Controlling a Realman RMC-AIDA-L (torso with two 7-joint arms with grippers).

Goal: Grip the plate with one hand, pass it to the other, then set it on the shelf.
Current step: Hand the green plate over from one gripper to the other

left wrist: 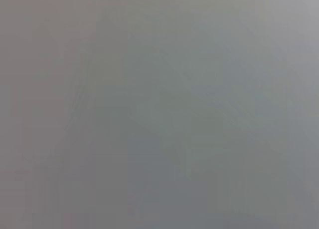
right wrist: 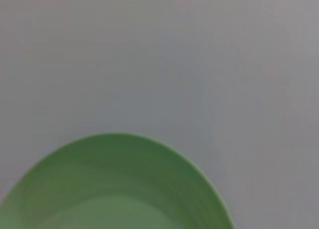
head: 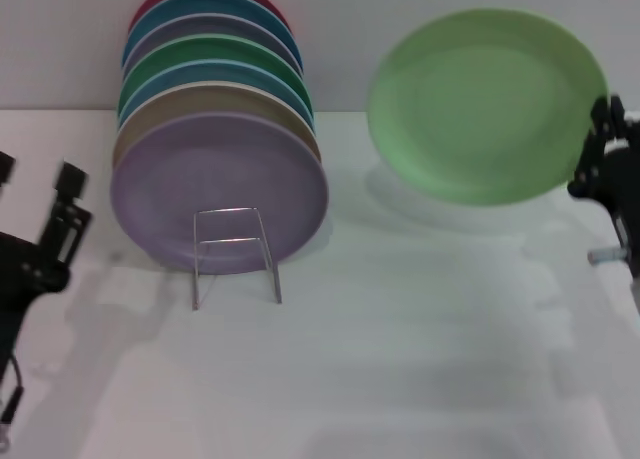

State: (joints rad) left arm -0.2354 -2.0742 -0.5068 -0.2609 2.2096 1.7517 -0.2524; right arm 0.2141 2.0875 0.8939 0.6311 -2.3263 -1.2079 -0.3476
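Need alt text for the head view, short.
The right pincer holds a light green plate by its edge, lifted and tilted above the white table. To the left, a stack of coloured plates leans in a wire rack, a lilac one in front. The left pincer is open at the far left.

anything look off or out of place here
Only the light green plate stands out: it is up off the table, tilted, held at its edge by the right gripper, not in the wire rack with the other plates. The left gripper is moving, open, apart. Nothing looks spilled or broken.
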